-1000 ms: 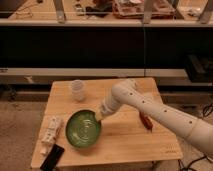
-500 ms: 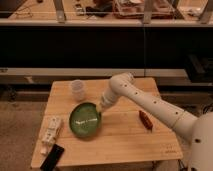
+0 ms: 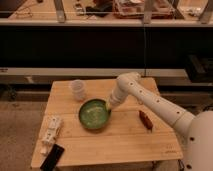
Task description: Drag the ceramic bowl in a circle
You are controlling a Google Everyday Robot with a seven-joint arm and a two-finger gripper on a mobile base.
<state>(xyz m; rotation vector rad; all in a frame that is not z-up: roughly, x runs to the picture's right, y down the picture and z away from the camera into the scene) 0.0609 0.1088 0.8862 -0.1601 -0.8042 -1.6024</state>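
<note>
The ceramic bowl is round, shallow and glossy green with a darker rim. It sits on the wooden table, left of the middle, just in front of the small translucent cup. My white arm reaches in from the right, and my gripper is at the bowl's upper right rim, touching it.
A white packet and a black flat device lie at the table's front left. A small dark brown object lies to the right of the middle. A dark counter with shelving stands behind the table.
The bowl has moved with my gripper, back and to the right, from the table's front left toward the cup and the middle.
</note>
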